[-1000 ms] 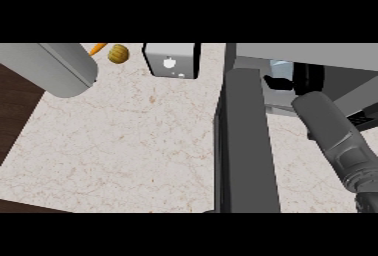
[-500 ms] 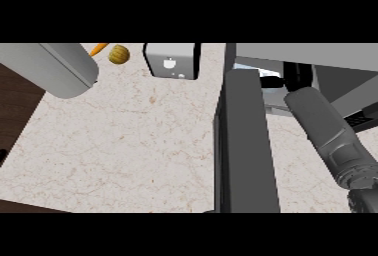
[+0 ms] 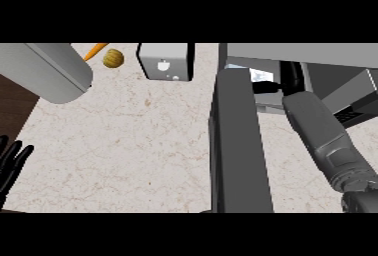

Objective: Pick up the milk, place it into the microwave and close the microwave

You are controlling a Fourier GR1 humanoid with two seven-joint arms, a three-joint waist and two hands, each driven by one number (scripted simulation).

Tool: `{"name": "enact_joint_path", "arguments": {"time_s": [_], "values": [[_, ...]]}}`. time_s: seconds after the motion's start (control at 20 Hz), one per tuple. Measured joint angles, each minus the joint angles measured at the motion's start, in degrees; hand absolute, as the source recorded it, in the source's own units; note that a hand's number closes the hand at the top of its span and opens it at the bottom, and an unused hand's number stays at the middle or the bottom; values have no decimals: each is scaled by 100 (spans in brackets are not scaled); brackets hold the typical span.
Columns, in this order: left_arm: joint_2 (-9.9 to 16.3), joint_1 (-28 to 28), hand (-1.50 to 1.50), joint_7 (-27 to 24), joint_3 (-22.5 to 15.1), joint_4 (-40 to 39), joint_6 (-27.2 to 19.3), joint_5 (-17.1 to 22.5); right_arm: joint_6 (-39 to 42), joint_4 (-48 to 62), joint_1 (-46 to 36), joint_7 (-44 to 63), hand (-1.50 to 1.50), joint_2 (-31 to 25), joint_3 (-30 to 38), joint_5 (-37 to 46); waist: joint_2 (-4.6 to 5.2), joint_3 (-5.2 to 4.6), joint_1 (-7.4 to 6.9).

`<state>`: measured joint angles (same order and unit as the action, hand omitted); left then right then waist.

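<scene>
The right hand (image 3: 275, 88) reaches inside the grey open-doored microwave (image 3: 238, 145), grip unclear; the left hand (image 3: 12, 162) moves into view at the left edge, fingers straight.

You had no legible text, brand or number to go by in this frame. The one sign-like mark sat on the grey box (image 3: 167, 61) at the upper middle of the frame — a small white emblem on its front face, with a pale dot just below and to the right — but neither could be read as a letter or figure.
</scene>
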<state>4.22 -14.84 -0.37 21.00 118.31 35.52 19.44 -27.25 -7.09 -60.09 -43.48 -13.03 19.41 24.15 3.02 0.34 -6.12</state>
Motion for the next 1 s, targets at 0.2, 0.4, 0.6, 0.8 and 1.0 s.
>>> {"name": "enact_joint_path", "arguments": {"time_s": [0.2, 0.4, 0.6, 0.8, 1.0], "values": [[-77, 5, -150, -2, -190, 15, 70, -73, 568, -3, 201, -318, -150, 74, 243, -280, -65, -5, 115], [-181, 97, 150, 39, -420, -35, 64, -215, 1044, 26, 333, -447, -150, 149, 431, -502, -110, -10, 205], [-295, 90, 150, 106, -731, 14, 53, -340, 1717, 46, 570, -633, -150, 210, 577, -709, -168, -16, 315], [-373, 76, 150, 268, -1164, 81, -124, -454, 2437, 35, 908, -874, -150, 249, 657, -871, -209, -19, 404], [-402, 86, 150, 366, -1479, 63, -256, -582, 2774, -110, 1322, -1072, -150, 443, 631, -978, -256, -25, 498]]}}
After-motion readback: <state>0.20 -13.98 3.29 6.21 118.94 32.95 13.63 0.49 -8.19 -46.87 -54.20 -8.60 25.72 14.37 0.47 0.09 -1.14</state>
